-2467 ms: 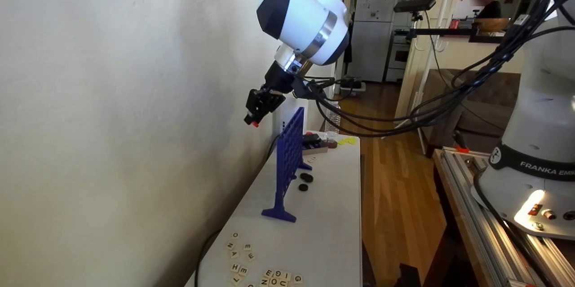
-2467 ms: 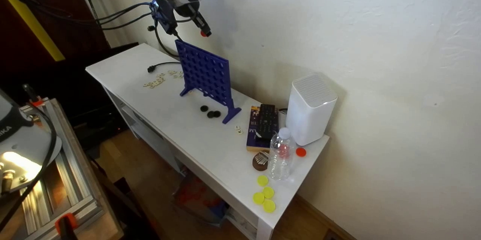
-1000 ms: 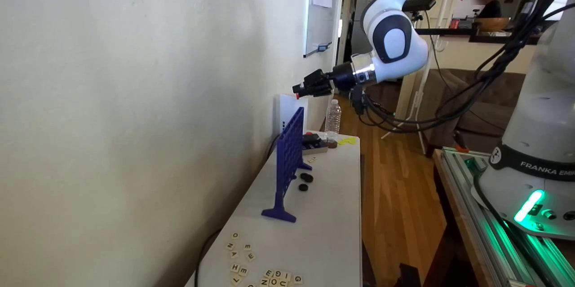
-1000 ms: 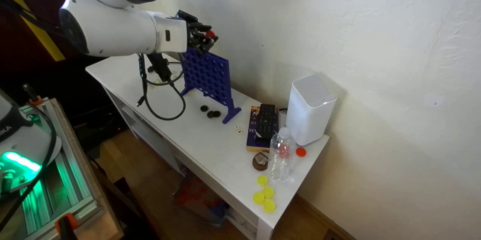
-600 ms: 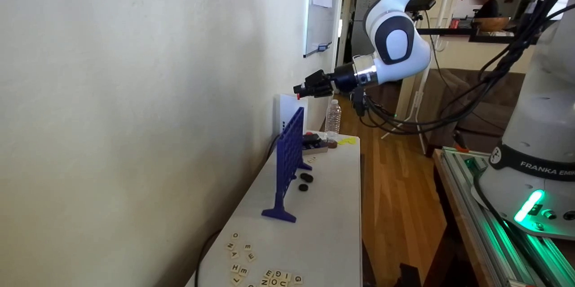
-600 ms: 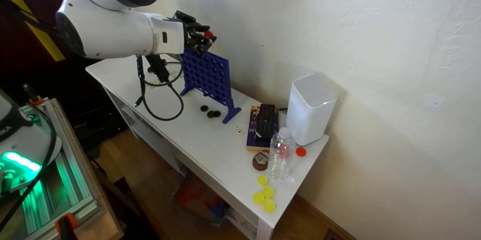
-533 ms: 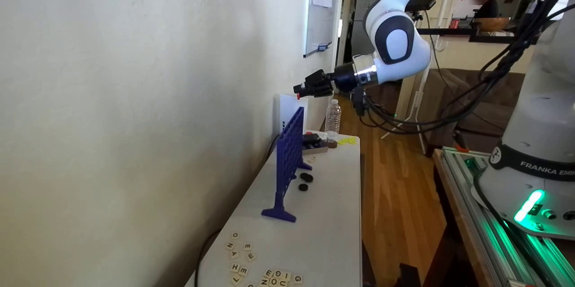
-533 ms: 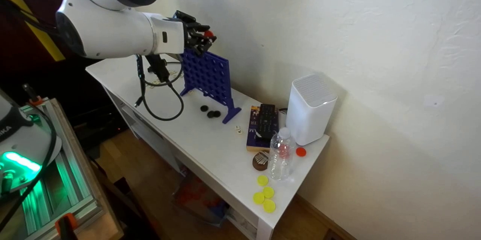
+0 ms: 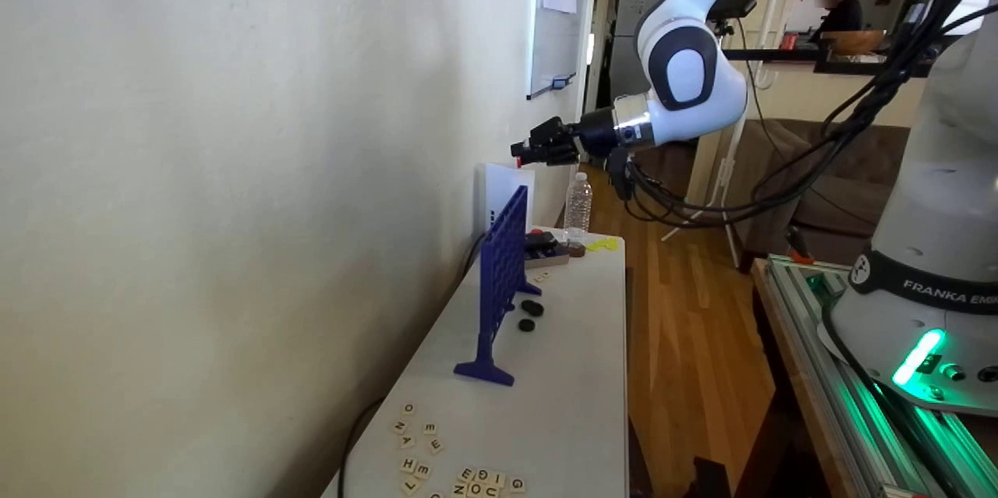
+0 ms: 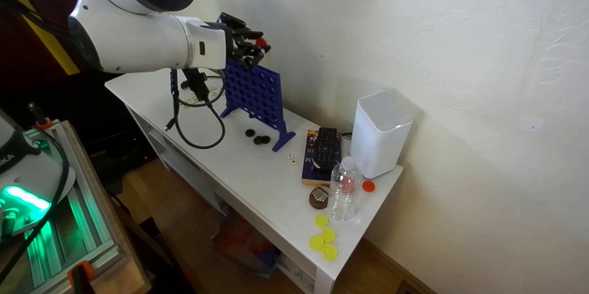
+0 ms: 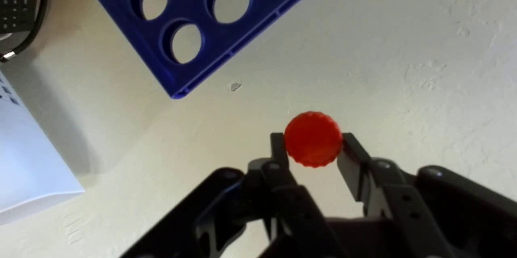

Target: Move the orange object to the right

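The orange object (image 11: 313, 139) is a small orange-red disc with a ridged rim. It is pinched between the two fingertips of my gripper (image 10: 262, 43), and its flat face shows in the wrist view. In both exterior views the disc is a red spot at the fingertips (image 9: 519, 162). The gripper points nearly level towards the wall, in the air above the upright blue stand (image 10: 279, 100). The stand's holed face and one top corner show at the upper left of the wrist view (image 11: 185, 3), apart from the disc.
The white table (image 10: 230, 160) runs along the wall. It bears black discs (image 10: 250, 133), a book with a dark remote (image 10: 326, 147), a clear bottle (image 10: 343, 204), a white box (image 10: 382, 142), another red disc (image 10: 368, 186), yellow discs (image 10: 328, 235) and letter tiles (image 9: 483, 476).
Since 2.5 s ago the arm has swung and the gripper has turned from pointing down to nearly level, carrying the disc. In the last half second it has barely shifted.
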Motion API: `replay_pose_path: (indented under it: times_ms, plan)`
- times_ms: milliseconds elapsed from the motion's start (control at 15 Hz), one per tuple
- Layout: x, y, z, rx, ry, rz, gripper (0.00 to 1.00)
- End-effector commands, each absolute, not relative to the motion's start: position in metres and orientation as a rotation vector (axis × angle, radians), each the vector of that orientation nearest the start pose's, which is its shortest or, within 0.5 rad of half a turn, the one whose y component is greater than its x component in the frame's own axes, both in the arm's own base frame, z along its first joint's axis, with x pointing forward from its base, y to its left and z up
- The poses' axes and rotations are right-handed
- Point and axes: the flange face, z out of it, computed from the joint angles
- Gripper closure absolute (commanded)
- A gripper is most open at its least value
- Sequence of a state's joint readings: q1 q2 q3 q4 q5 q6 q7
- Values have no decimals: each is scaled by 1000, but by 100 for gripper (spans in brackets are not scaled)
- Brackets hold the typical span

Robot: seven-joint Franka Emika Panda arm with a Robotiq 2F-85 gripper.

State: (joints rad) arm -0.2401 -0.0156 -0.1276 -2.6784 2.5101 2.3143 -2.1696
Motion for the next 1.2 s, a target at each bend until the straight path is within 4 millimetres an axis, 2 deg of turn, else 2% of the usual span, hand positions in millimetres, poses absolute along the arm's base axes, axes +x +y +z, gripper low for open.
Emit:
replay_pose_path:
  times_ms: [0,200,800,1133]
  plan:
    - [373,-162,234,-2140,692,-1537,86]
    - [366,-174,231,-2124,721,-1567,86]
    - [359,-169,222,-2118,703,-1571,86]
    - [357,-179,219,-2078,698,-1628,86]
